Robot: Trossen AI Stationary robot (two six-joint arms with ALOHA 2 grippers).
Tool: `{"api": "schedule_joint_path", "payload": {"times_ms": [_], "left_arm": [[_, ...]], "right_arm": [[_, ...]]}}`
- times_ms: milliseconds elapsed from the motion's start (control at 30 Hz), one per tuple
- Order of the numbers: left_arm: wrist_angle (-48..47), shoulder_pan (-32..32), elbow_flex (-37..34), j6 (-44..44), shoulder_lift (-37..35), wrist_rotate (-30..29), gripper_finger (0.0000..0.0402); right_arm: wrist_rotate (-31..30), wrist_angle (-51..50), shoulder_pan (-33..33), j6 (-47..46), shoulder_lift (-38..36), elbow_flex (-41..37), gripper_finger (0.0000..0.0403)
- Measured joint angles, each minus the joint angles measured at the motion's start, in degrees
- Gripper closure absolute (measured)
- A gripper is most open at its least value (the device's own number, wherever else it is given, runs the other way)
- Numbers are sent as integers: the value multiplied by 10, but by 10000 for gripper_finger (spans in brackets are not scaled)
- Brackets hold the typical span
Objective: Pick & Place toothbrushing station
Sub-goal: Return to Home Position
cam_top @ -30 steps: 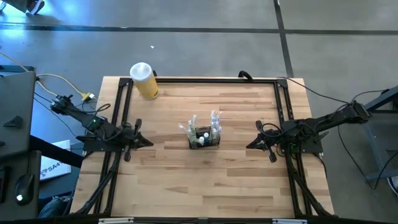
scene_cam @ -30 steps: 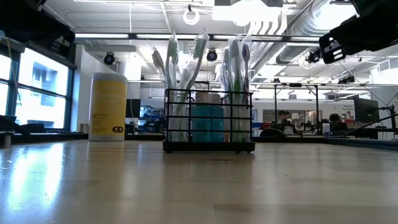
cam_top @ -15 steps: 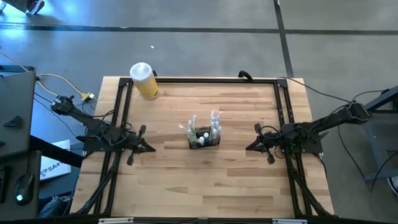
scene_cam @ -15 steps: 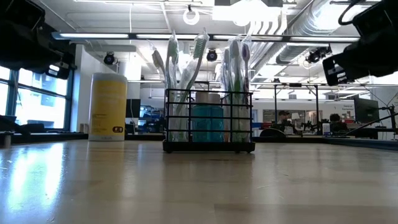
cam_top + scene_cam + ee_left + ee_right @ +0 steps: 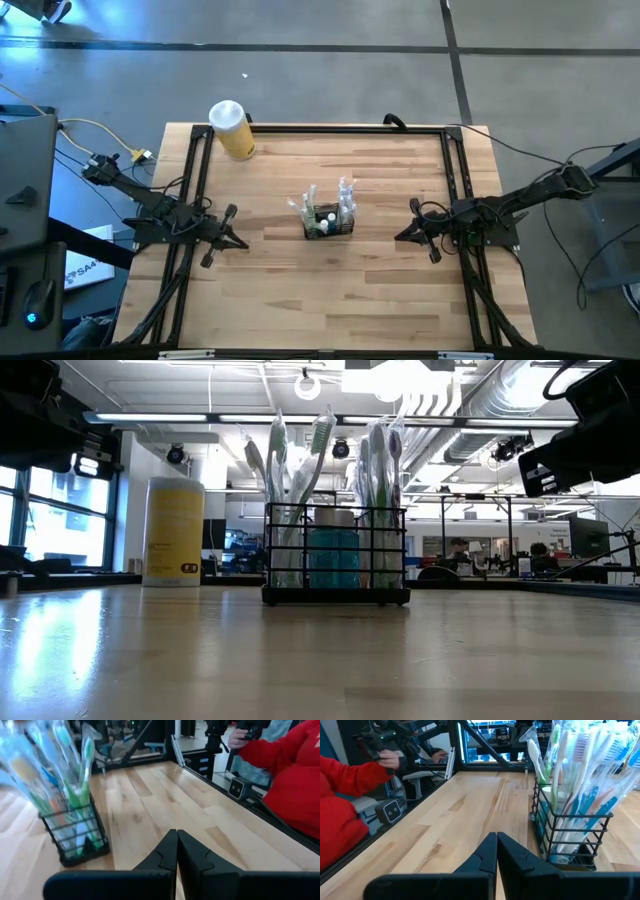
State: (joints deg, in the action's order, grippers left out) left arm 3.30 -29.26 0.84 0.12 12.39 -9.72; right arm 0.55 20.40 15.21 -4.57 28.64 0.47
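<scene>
Black wire mesh forms the toothbrushing station [image 5: 328,224], which stands upright near the middle of the wooden table [image 5: 300,290]. It is packed with toothbrushes [image 5: 318,450], some in clear wrappers, and their heads rise well above its rim. A teal container [image 5: 333,557] sits inside it among them.

My left pincer [image 5: 243,245] hangs over the table to the left of the station, well apart from it and pointing toward it. Its two dark fingers [image 5: 169,852] are pressed together with nothing between them. My right pincer [image 5: 398,238] mirrors it on the right side, also well clear of the mesh. Its fingers [image 5: 489,851] are likewise pressed together and empty.

From my right wrist the station shows just ahead, its grid walls plain. From my left wrist it shows off to one side.

At the table's far left corner stands a yellow cylinder [image 5: 232,130] with a white lid. Beyond the table edge, a person in a red sleeve [image 5: 285,770] is visible.
</scene>
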Motion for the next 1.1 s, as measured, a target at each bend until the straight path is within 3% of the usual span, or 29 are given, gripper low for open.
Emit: {"api": "schedule_joint_path", "payload": {"times_ms": [500,767,1100], "left_arm": [[44,0,-2,99,0,-14,401],[34,0,-2,99,0,-43,401],[-9,0,0,-8,3,-59,401]], "right_arm": [[-7,27,0,24,0,0,399],[-13,51,0,48,0,-1,399],[-141,18,0,-19,0,-2,399]]}}
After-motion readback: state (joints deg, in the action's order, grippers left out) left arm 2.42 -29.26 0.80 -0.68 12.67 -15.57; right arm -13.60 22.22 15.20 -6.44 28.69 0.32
